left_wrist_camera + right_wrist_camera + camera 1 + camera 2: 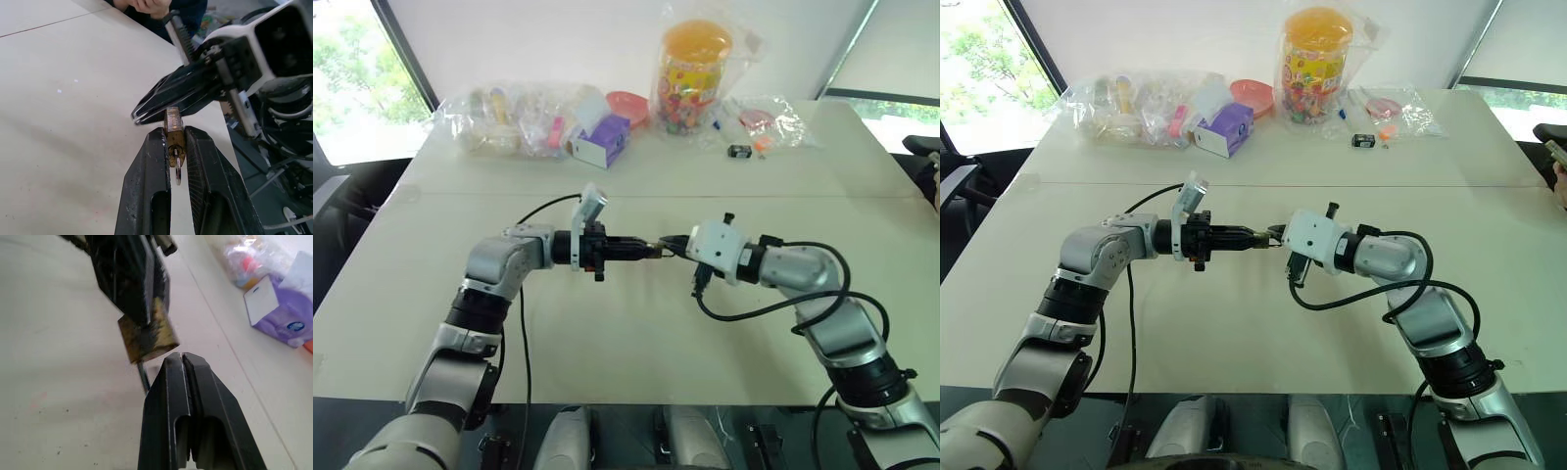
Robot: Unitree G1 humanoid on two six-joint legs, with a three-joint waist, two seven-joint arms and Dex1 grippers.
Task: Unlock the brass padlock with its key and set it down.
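Note:
The brass padlock [173,128] is clamped between the fingers of my left gripper [174,139], which points level across the table in mid-air [648,251]. A thin silvery loop [177,174] hangs from the lock between those fingers. My right gripper [181,356] comes in from the opposite side with its fingers pressed together. Its tips sit right against the padlock's [146,339] exposed end. The key is hidden; I cannot tell whether anything lies between the right fingertips. Both grippers [1278,235] meet above the middle of the table.
Along the table's far edge lie clear plastic bags of small items [509,119], a purple tissue box [603,140], a red bowl [628,104], a bagged jar of colourful sweets [691,76] and a small black object [739,151]. A person's hands [146,5] rest at the table's side.

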